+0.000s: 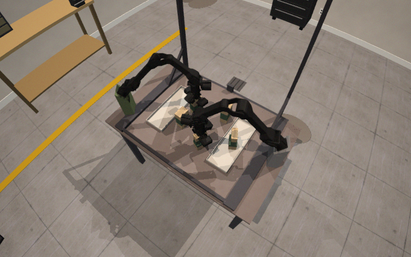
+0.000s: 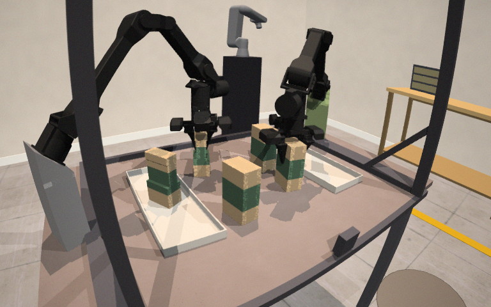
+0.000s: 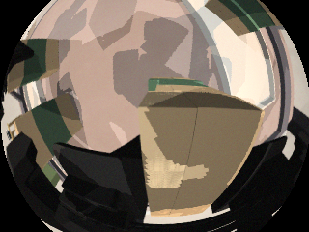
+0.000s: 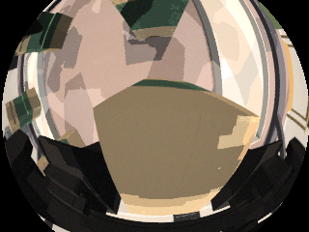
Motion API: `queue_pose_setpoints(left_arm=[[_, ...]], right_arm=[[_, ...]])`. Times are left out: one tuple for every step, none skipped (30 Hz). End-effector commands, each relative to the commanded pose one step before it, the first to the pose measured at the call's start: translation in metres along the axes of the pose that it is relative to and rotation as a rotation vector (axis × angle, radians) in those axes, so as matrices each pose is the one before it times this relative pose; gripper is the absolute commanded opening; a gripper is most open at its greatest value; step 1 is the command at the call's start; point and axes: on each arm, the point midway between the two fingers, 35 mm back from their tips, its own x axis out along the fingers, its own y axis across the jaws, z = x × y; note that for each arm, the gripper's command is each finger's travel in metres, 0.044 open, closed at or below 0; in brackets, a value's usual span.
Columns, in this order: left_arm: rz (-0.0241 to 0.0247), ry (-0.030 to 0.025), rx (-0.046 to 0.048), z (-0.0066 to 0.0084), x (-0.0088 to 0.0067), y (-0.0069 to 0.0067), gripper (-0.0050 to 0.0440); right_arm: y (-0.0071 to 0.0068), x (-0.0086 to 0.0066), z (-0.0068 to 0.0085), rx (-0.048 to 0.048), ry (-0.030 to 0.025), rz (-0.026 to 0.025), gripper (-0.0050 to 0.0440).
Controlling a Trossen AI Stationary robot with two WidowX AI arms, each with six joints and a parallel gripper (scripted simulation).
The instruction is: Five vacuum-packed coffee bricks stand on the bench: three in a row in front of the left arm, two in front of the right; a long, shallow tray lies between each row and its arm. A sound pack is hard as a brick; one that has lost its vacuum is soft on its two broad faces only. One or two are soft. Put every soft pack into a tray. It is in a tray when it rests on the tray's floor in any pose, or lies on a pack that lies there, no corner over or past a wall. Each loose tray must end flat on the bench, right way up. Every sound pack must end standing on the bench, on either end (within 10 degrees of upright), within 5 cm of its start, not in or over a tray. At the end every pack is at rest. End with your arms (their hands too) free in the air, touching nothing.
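Observation:
My left gripper point(image 1: 203, 133) point(image 2: 202, 146) point(image 3: 176, 128) is shut on the top of an upright tan-and-green pack point(image 1: 197, 143) point(image 2: 201, 170). My right gripper point(image 1: 196, 103) point(image 2: 295, 153) point(image 4: 166, 130) is shut on the top of another upright pack point(image 1: 194, 107) point(image 2: 289, 168). Both packs stand on the bench. A pack point(image 1: 233, 139) point(image 2: 162, 177) stands upright in the left tray point(image 1: 224, 165) point(image 2: 202, 231), with a ledge across its green band. A pack point(image 1: 225, 116) point(image 2: 240, 193) stands in the left row. Another point(image 1: 181, 113) point(image 2: 262, 149) stands beside the right gripper.
The right tray point(image 1: 161, 122) point(image 2: 334, 177) lies flat between the right row and the right arm. Dark frame posts rise from the bench edges. A small dark block point(image 1: 234, 84) point(image 2: 345, 242) sits at one bench edge. The two arms work close together over the middle.

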Motion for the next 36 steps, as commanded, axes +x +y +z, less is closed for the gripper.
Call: queue_pose_setpoints(left_arm=[[0.01965, 0.01446, 0.00235, -0.00343, -0.0075, 0.00361, 0.0122], [0.0, 0.0, 0.0, 0.0, 0.0, 0.0, 0.0122], [0.0, 0.0, 0.0, 0.0, 0.0, 0.0, 0.0122], [0.0, 0.0, 0.0, 0.0, 0.0, 0.0, 0.0122], [0.0, 0.0, 0.0, 0.0, 0.0, 0.0, 0.0122], [0.0, 0.0, 0.0, 0.0, 0.0, 0.0, 0.0122], [0.0, 0.0, 0.0, 0.0, 0.0, 0.0, 0.0122], [0.0, 0.0, 0.0, 0.0, 0.0, 0.0, 0.0122], [0.0, 0.0, 0.0, 0.0, 0.0, 0.0, 0.0122], [0.0, 0.0, 0.0, 0.0, 0.0, 0.0, 0.0122], [0.0, 0.0, 0.0, 0.0, 0.0, 0.0, 0.0122], [0.0, 0.0, 0.0, 0.0, 0.0, 0.0, 0.0122], [0.0, 0.0, 0.0, 0.0, 0.0, 0.0, 0.0122], [0.0, 0.0, 0.0, 0.0, 0.0, 0.0, 0.0122], [0.0, 0.0, 0.0, 0.0, 0.0, 0.0, 0.0122], [0.0, 0.0, 0.0, 0.0, 0.0, 0.0, 0.0122], [0.00003, 0.00002, 0.0, 0.00001, -0.00194, -0.00001, 0.0122], [0.00001, -0.00001, 0.00001, -0.00004, -0.00203, -0.00001, 0.0122], [0.00001, 0.00001, -0.00001, 0.0, -0.002, 0.0, 0.0122], [0.00001, 0.00001, -0.00001, 0.0, -0.002, 0.0, 0.0122], [0.00001, 0.00001, -0.00001, 0.0, -0.002, 0.0, 0.0122], [0.00001, 0.0, -0.00001, -0.00001, -0.002, 0.0, 0.0122], [0.00001, 0.0, -0.00001, -0.00001, -0.00201, 0.0, 0.0122], [0.00001, 0.0, -0.00001, -0.00001, -0.002, 0.0, 0.0122], [0.00001, 0.0, -0.00001, 0.0, -0.002, 0.0, 0.0122], [0.00001, 0.0, -0.00001, 0.0, -0.002, 0.0, 0.0122], [0.00001, 0.0, -0.00001, -0.00001, -0.002, 0.0, 0.0122], [0.0, 0.0, 0.0, 0.0, 0.0, 0.0, 0.0122], [0.0, 0.0, 0.0, 0.0, 0.0, 0.0, 0.0122], [0.00003, 0.0, -0.00001, -0.00002, -0.00201, 0.00002, 0.0122], [0.00001, 0.0, -0.00001, 0.0, -0.002, 0.0, 0.0122], [0.00001, 0.0, -0.00001, 0.0, -0.002, 0.0, 0.0122], [0.00001, 0.0, -0.00001, 0.0, -0.002, 0.0, 0.0122], [0.00001, 0.0, -0.00001, 0.0, -0.002, 0.0, 0.0122], [0.00001, 0.0, -0.00001, 0.0, -0.002, 0.0, 0.0122], [0.00001, 0.0, -0.00001, -0.00001, -0.002, 0.0, 0.0122]], right_arm=[[0.00416, -0.0114, -0.00516, -0.00049, 0.02, 0.02657, 0.0127], [0.0, 0.0, 0.0, 0.0, 0.0, 0.0, 0.0127], [0.0, 0.0, 0.0, 0.0, 0.0, 0.0, 0.0127], [0.0, 0.0, 0.0, 0.0, 0.0, 0.0, 0.0127], [0.0, 0.0, 0.0, 0.0, 0.0, 0.0, 0.0127], [0.0, 0.0, 0.0, 0.0, 0.0, 0.0, 0.0127], [0.0, 0.0, 0.0, 0.0, 0.0, 0.0, 0.0127], [0.0, 0.0, 0.0, 0.0, 0.0, 0.0, 0.0127], [0.0, 0.0, 0.0, 0.0, 0.0, 0.0, 0.0127], [0.0, 0.0, 0.0, 0.0, 0.0, 0.0, 0.0127], [0.0, 0.0, 0.0, 0.0, 0.0, 0.0, 0.0127], [0.0, 0.0, 0.0, 0.0, 0.0, 0.0, 0.0127], [0.0, 0.0, 0.0, 0.00001, 0.0, 0.0, 0.0127], [0.0, 0.0, 0.0, 0.0, 0.0, 0.0, 0.0127], [0.0, 0.0, 0.0, 0.0, 0.0, 0.0, 0.0127], [0.0, 0.0, 0.0, 0.0, 0.0, 0.0, 0.0127], [0.0, 0.0, 0.0, 0.0, 0.0, 0.0, 0.0127], [0.0, 0.0, 0.0, 0.0, 0.0, 0.0, 0.0127], [0.0, 0.0, 0.0, 0.0, 0.0, 0.0, 0.0127], [0.0, 0.0, 0.0, 0.0, 0.0, 0.0, 0.0127], [0.0, 0.0, 0.0, 0.0, 0.0, 0.0, 0.0127], [0.0, 0.0, 0.0, 0.0, 0.0, 0.0, 0.0127], [0.0, 0.0, 0.0, 0.0, 0.0, 0.0, 0.0127], [0.0, 0.0, 0.0, 0.0, 0.0, 0.0, 0.0127], [0.0, 0.0, 0.0, 0.0, 0.0, 0.0, 0.0127], [0.0, 0.0, 0.0, 0.0, 0.0, 0.0, 0.0127], [0.0, 0.0, 0.0, 0.0, 0.0, 0.0, 0.0127], [0.0, 0.0, 0.0, 0.0, 0.0, 0.0, 0.0127], [0.0, 0.0, 0.0, 0.0, 0.0, 0.0, 0.0127], [0.0, 0.0, 0.0, 0.0, 0.0, 0.0, 0.0377], [0.0, 0.0, 0.0, 0.0, 0.0, 0.0, 0.0377], [0.0, 0.0, 0.0, 0.0, 0.0, 0.0, 0.0377], [0.0, 0.0, 0.0, 0.0, 0.0, 0.0, 0.0377], [0.0, 0.0, 0.0, 0.0, 0.0, 0.0, 0.0377], [0.0, 0.0, 0.0, 0.0, 0.0, 0.0, 0.0377], [0.0, 0.0, 0.0, 0.0, 0.0, 0.0, 0.0377]])
